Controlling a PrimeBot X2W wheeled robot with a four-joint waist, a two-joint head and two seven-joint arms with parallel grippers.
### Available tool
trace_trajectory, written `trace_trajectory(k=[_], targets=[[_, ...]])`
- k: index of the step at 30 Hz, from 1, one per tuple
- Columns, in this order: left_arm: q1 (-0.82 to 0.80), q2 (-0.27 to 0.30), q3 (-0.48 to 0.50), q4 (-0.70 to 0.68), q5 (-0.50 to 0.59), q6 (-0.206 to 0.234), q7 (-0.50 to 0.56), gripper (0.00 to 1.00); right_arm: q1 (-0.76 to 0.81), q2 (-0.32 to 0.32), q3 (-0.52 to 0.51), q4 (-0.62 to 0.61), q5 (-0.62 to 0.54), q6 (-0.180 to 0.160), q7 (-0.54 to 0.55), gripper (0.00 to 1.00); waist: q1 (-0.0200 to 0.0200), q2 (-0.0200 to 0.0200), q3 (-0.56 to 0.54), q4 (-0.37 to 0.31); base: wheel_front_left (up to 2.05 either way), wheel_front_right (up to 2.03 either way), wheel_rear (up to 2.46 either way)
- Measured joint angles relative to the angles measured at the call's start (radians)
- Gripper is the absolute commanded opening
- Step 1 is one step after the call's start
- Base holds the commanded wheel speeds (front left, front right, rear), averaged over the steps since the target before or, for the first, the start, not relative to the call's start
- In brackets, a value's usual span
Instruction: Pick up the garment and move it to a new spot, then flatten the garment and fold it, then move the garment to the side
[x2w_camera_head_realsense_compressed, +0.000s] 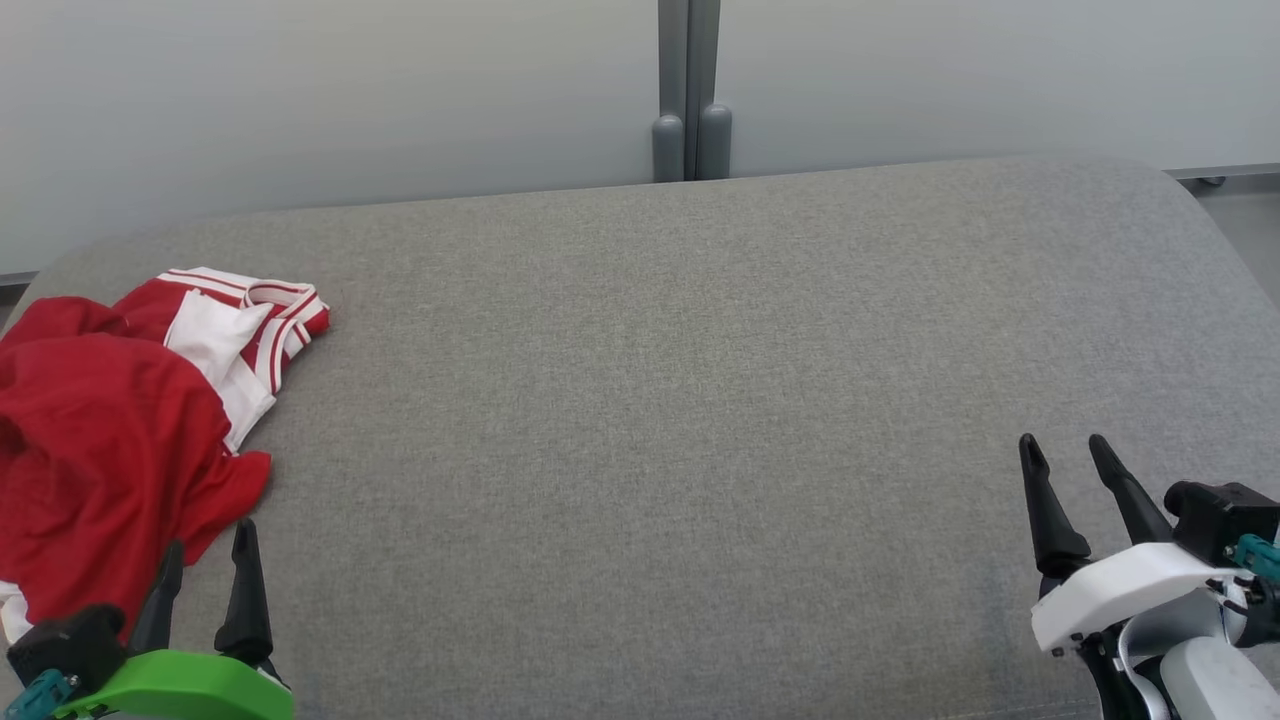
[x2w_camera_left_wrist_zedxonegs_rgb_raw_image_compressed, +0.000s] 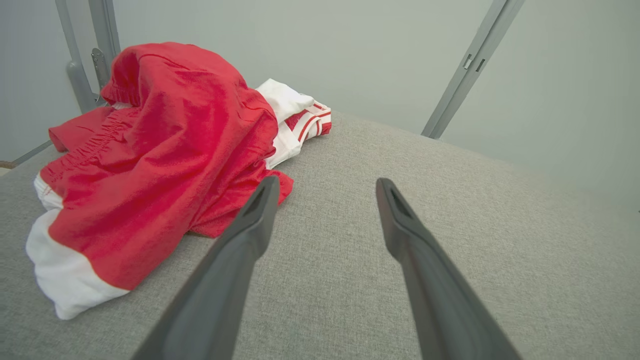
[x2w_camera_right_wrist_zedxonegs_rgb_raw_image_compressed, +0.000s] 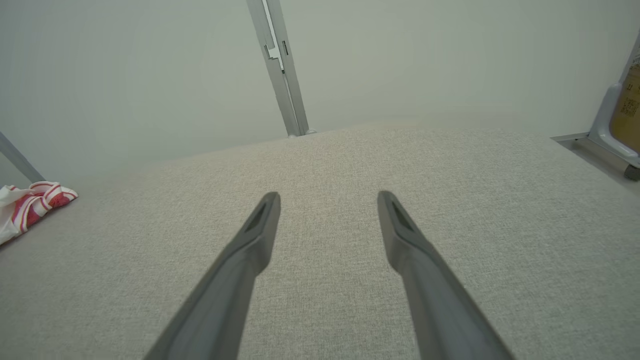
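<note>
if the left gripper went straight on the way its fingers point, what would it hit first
Probably the near edge of the red cloth: in the left wrist view one finger of the left gripper ends right at it, the other faces bare grey cushion. Depth is unclear; it might only brush it.

Crumpled striped-trim garment (x2w_camera_head_realsense_compressed: 240, 340), far left

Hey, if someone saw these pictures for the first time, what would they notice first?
The bright red clothing heap at the left end of the grey cushion grabs the eye first, a red-and-white striped piece poking out on its far side. Next come the open left tool by the heap's near edge and the open right tool at the lower right, over bare fabric.
</note>
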Motion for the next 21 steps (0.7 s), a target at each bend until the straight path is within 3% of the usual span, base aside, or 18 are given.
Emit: trace_trajectory(k=[21], targets=[[0.027,0.020,0.021,0.034,0.252,-0.026,-0.064,1.00,0.016,-0.024,-0.022,-0.053,-0.236,0.026,-0.061,1.00,0.0000,0.0000,-0.004,-0.015,0.00,0.00,0.00]])
